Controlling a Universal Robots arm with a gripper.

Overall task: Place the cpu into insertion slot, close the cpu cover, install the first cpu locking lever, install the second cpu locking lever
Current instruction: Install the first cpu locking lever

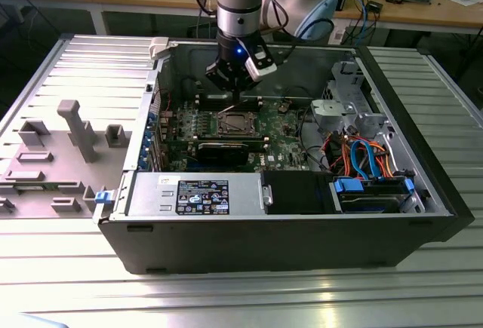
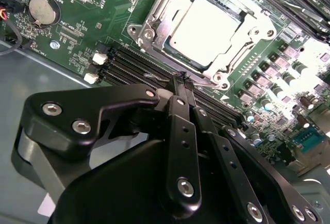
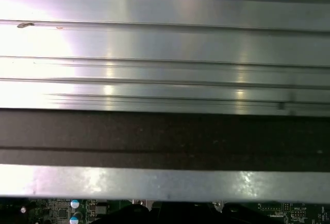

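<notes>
The cpu [image 2: 205,32] lies seated in the insertion slot [image 2: 154,28] with the cpu cover [image 2: 234,59] down around it. Just beside the slot, over the memory slots [image 2: 129,64], the gripper [image 2: 181,80] hangs with fingers pressed together, holding nothing. Judged from here, a slipped fingertip could scrape the green motherboard [image 2: 77,38] or miss a lever.

A pale silver cpu [image 2: 206,28] sits amid a green motherboard [image 2: 77,23], beside the black claw [image 2: 181,82].
</notes>
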